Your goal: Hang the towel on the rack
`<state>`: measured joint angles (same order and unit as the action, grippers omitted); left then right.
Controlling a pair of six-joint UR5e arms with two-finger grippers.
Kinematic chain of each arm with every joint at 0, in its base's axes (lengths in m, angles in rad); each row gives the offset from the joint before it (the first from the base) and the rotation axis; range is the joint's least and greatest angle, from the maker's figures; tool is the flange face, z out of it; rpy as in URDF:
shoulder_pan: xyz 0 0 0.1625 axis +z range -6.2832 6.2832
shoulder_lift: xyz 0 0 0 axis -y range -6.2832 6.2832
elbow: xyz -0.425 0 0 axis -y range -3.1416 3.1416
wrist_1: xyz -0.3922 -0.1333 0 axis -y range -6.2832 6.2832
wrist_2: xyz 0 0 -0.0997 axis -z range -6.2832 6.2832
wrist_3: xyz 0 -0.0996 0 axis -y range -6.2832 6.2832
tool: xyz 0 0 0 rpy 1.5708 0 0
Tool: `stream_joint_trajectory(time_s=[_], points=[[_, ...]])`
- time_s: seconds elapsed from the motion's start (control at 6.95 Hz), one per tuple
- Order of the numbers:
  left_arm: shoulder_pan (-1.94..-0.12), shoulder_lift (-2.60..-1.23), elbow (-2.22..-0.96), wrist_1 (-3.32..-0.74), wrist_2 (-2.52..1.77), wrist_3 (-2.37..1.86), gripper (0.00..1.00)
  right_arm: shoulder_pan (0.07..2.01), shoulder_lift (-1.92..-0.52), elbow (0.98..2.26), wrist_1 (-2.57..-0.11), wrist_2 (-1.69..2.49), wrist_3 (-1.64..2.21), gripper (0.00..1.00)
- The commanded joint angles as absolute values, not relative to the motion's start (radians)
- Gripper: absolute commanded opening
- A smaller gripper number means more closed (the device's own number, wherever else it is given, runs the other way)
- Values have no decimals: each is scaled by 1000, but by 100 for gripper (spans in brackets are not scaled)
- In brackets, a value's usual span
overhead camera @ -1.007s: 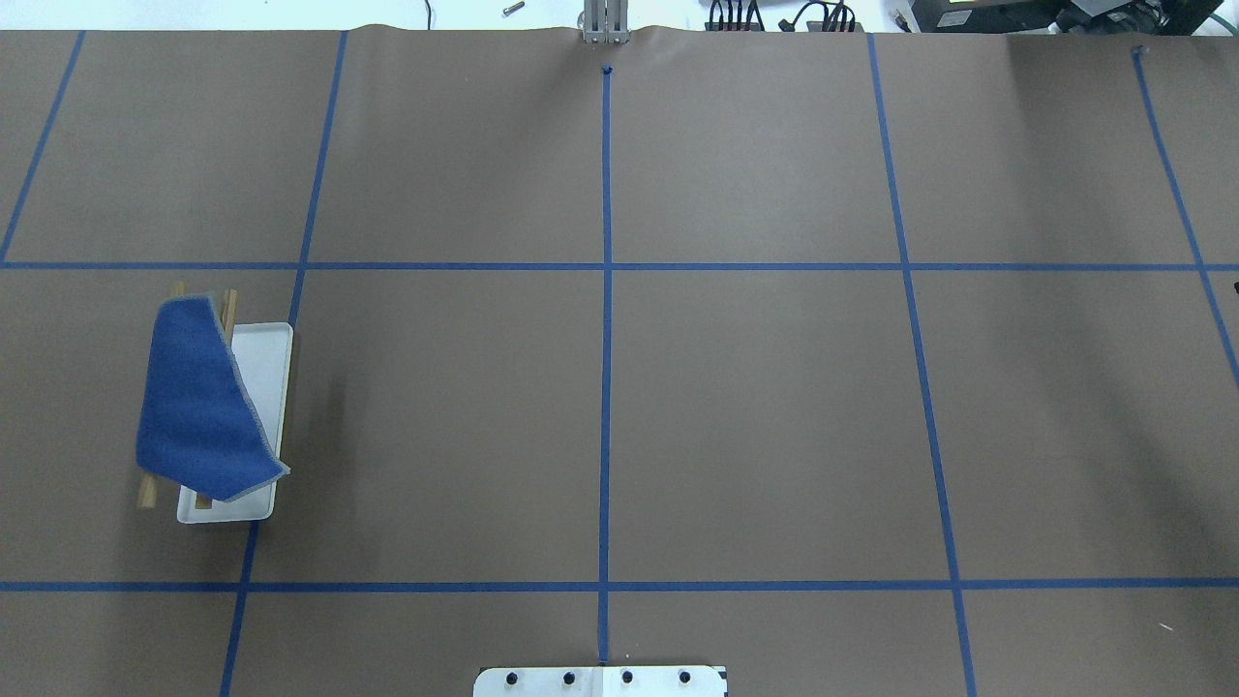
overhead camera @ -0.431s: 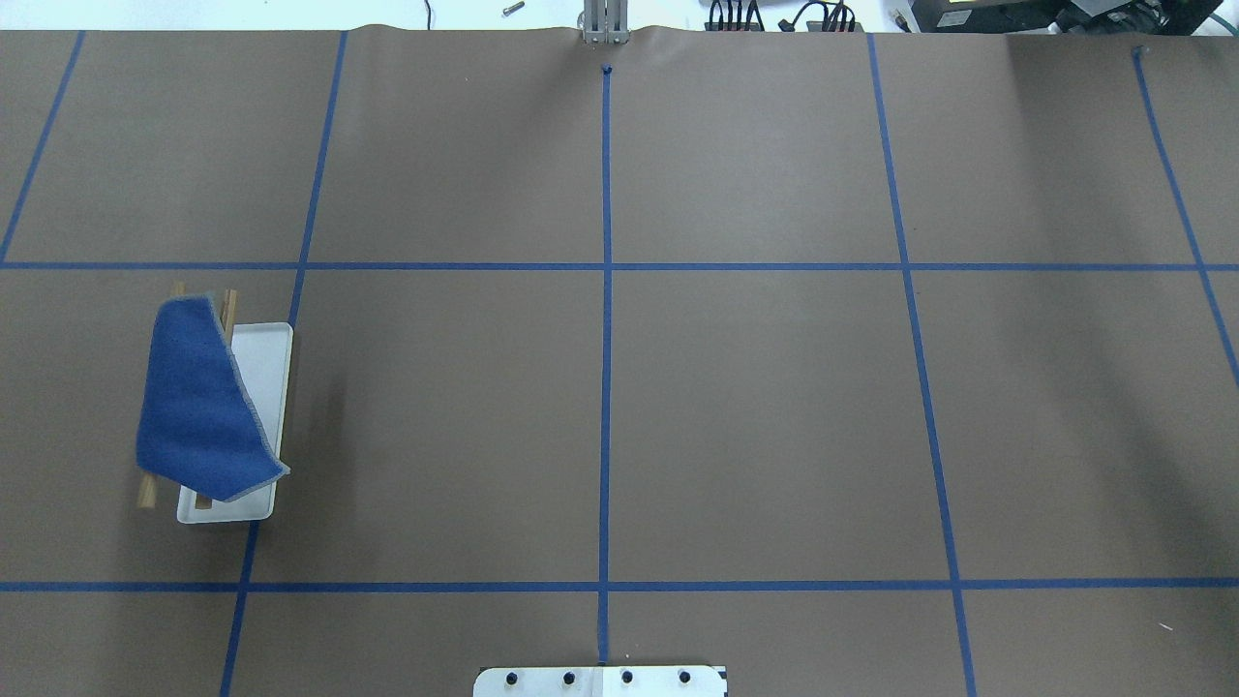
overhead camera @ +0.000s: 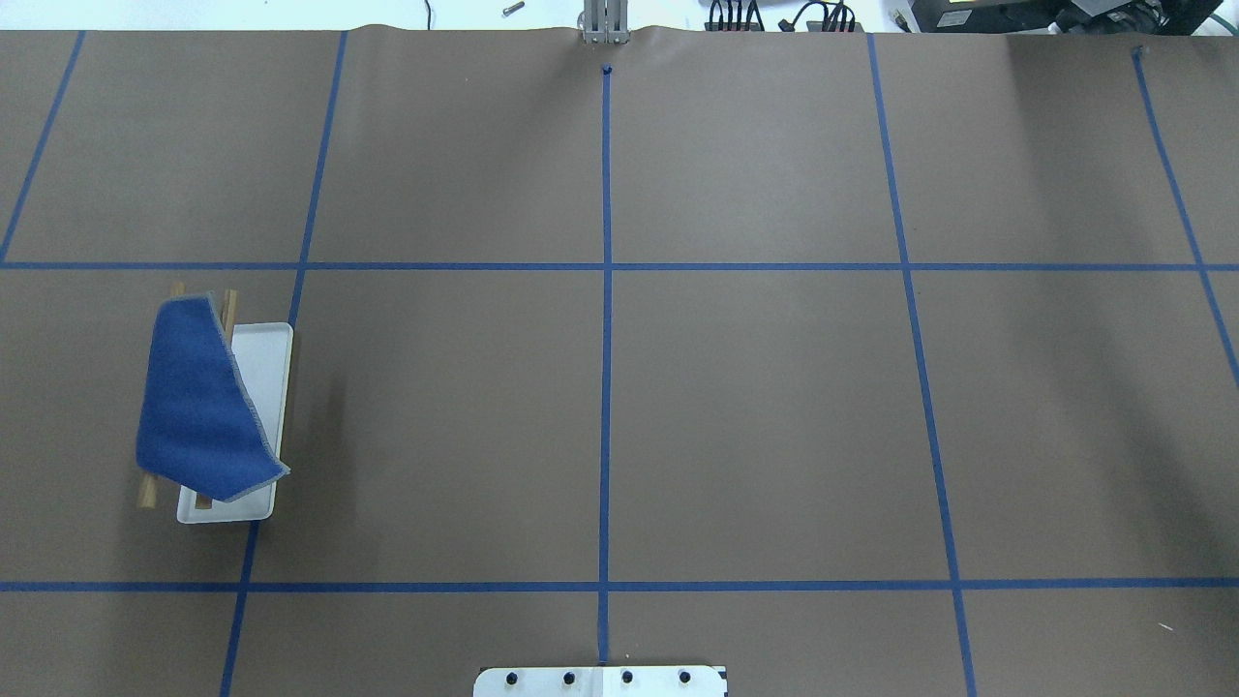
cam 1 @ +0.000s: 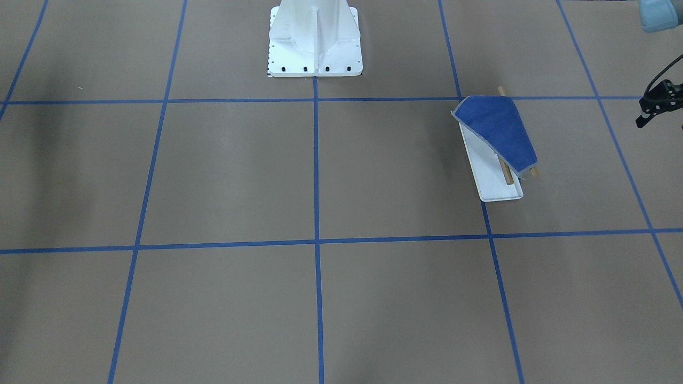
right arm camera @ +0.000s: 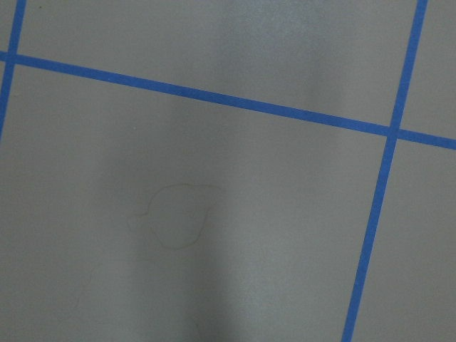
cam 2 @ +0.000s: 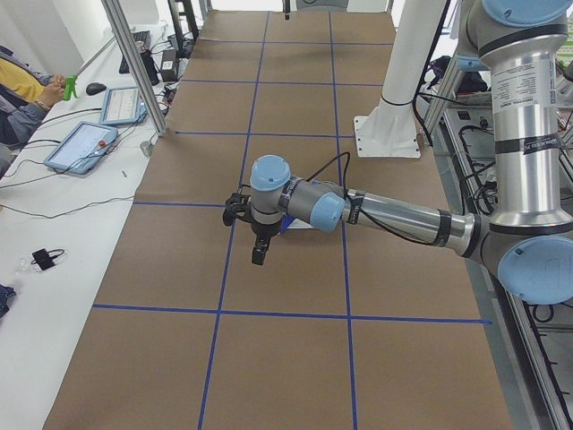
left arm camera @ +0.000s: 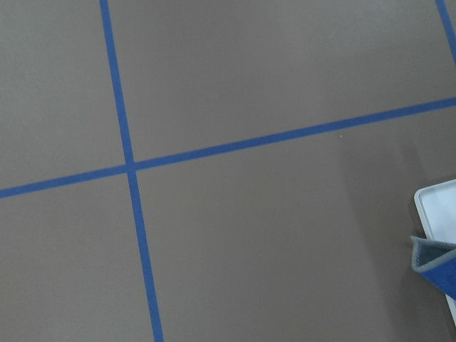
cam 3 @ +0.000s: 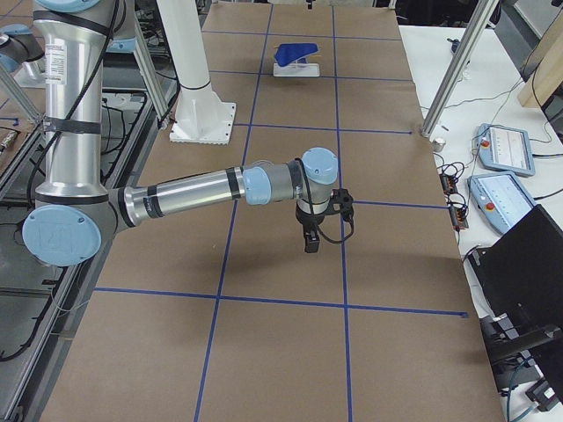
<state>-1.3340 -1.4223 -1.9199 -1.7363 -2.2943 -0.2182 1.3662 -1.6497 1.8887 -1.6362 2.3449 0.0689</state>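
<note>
The blue towel [overhead camera: 198,402] lies draped slantwise over the rack's two wooden bars [overhead camera: 147,494], above its white tray base [overhead camera: 266,358], at the table's left. It also shows in the front view [cam 1: 499,130] and, far off, in the right side view [cam 3: 295,53]; one corner shows in the left wrist view [left arm camera: 434,260]. My left gripper [cam 2: 258,258] hangs over bare table, apart from the rack; I cannot tell if it is open. My right gripper [cam 3: 309,244] hangs over bare table far from the rack; I cannot tell its state.
The white bolted pedestal [cam 1: 315,37] stands at the robot's side of the table. Blue tape lines grid the brown table. Tablets [cam 2: 85,143] and cables lie on the operators' bench. A black part of the left arm [cam 1: 655,102] pokes in at the front view's right edge.
A small dark speck at the overhead view's right edge has gone out of view. The towel and rack have not moved.
</note>
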Motion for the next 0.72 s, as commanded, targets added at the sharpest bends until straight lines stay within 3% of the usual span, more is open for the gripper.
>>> stream_joint_trajectory(time_s=[0.0, 0.58], points=[[-1307, -1424, -1931, -1718, -2302, -186, 98, 1391, -1655, 1888, -1653, 2339, -63, 100], [-1327, -1497, -1908, -1502, -2281, -120, 98, 1430, -1559, 1904, -1918, 2349, -87, 100]])
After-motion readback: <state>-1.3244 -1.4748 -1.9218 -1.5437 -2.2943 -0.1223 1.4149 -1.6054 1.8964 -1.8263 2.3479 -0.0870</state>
